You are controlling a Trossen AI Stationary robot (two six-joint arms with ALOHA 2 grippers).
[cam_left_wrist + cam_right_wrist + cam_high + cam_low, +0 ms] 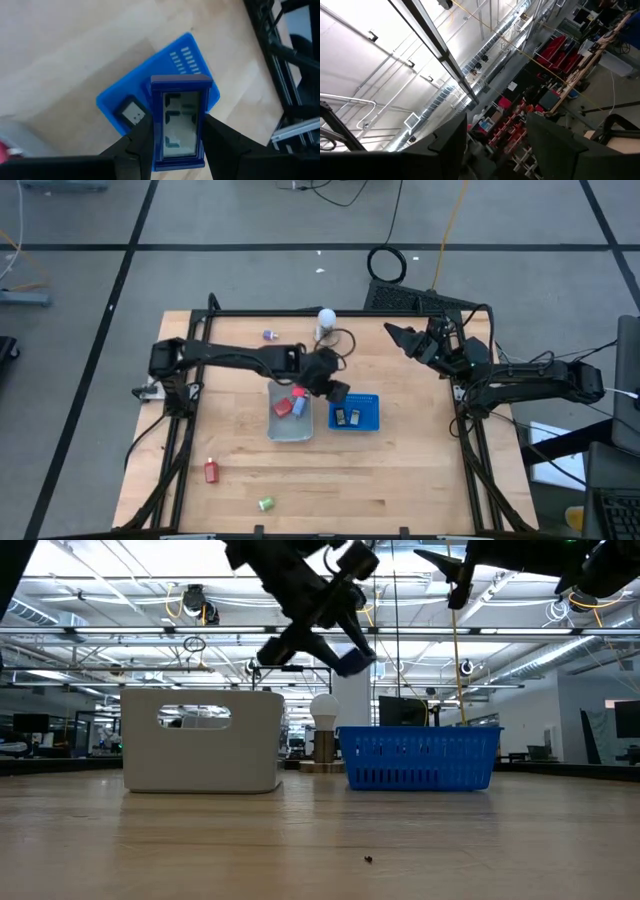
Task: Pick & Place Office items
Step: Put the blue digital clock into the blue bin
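Wooden table (400, 470): left gripper (175, 150) clamps blue item (180, 120) above blue basket (372, 412), items already binned, three strays left; right gripper (395, 333) raised, open, empty.

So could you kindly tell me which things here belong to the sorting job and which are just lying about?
Job:
- blue item in left tool
- blue basket
- grey tray
- red item
- green item
- purple item

Lying about:
- white light bulb
- cable coil

Blue office item (177, 122) held above blue basket (368, 414), others in trays, three loose on table (420, 470)
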